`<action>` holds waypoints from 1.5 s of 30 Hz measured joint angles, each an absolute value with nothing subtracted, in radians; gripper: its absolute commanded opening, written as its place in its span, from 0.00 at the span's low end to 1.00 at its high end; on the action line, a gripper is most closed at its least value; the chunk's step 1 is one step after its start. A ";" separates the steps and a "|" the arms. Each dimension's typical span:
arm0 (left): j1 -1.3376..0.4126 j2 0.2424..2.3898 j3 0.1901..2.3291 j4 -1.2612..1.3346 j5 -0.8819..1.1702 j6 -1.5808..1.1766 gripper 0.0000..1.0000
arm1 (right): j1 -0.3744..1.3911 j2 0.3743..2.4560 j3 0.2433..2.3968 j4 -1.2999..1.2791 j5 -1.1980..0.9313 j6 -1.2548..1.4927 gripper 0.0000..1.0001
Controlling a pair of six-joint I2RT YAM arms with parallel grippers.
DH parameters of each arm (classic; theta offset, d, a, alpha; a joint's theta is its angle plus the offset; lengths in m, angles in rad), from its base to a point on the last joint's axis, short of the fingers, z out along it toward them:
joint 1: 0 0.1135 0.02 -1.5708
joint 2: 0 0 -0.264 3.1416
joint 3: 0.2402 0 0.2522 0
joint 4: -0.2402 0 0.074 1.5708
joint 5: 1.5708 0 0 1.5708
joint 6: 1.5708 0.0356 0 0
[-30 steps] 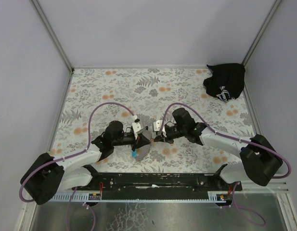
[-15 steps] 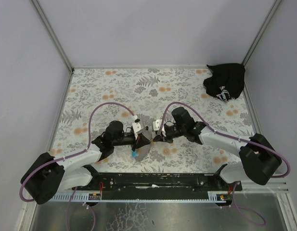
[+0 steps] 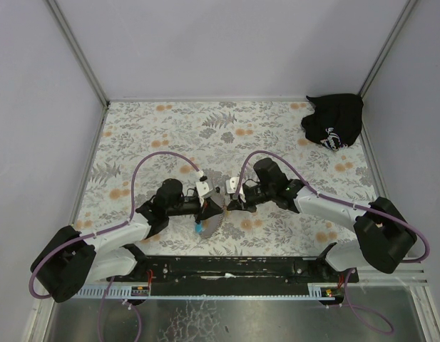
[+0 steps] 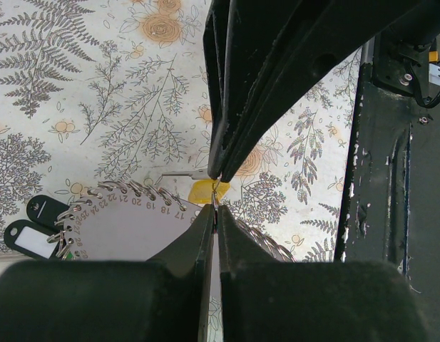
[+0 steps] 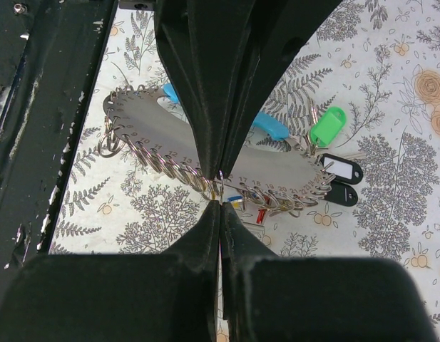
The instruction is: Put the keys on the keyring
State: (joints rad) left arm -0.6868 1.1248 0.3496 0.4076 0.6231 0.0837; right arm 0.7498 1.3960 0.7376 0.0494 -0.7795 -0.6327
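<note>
**Both grippers at the keyring, near edge of desk**

- Keyring (image 3: pixel 212 221) was a grey disc with small wire rings all round its rim. It was held tilted above the desk by the near edge, about midway along, between the two arms.
- Printed numbers ran along the disc rim. In the left wrist view 17 to 21 read clearly; the higher ones curved away but could still be read.
- Left gripper (image 4: pixel 215 191): clenched, tips pinching a wire ring at the disc rim, the yellow key (image 4: pixel 201 192) just beyond, with the metal blade pointing away from the jaws.
- Right gripper (image 5: pixel 220 187): clenched on one wire ring at the disc rim.
- No blue key could be made out.
- Tags hung on the rim: one green tag (image 5: pixel 326 127), one blue tag (image 5: pixel 271 128) and two black tags (image 5: pixel 341 171) with white label windows. No writing was legible on them.
- Black bag (image 3: pixel 334 121) sat in the far right corner; its white print was unreadable.
</note>
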 measured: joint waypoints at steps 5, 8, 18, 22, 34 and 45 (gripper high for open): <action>-0.687 1.125 0.349 0.407 0.623 0.084 0.00 | 0.750 1.399 0.738 0.049 -0.779 -0.633 0.00; -0.687 1.125 0.350 0.407 0.623 0.084 0.00 | 0.750 1.404 0.738 0.049 -0.780 -0.633 0.00; -0.687 1.125 0.349 0.407 0.624 0.083 0.00 | 0.750 1.409 0.753 0.033 -0.788 -0.633 0.00; -0.687 1.125 0.350 0.407 0.624 0.084 0.00 | 0.750 1.411 0.754 0.034 -0.791 -0.633 0.00; -0.687 1.124 0.349 0.410 0.630 0.083 0.00 | 0.750 1.445 0.766 0.028 -0.815 -0.632 0.00; -0.687 1.099 0.308 0.487 0.616 0.047 0.00 | 0.750 1.445 0.766 0.062 -0.855 -0.622 0.00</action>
State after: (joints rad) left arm -0.6868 1.0992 0.3080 0.4870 0.6163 0.0475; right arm 0.7498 1.4452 0.7658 0.0624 -0.8551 -0.6224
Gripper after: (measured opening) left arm 0.009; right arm 0.011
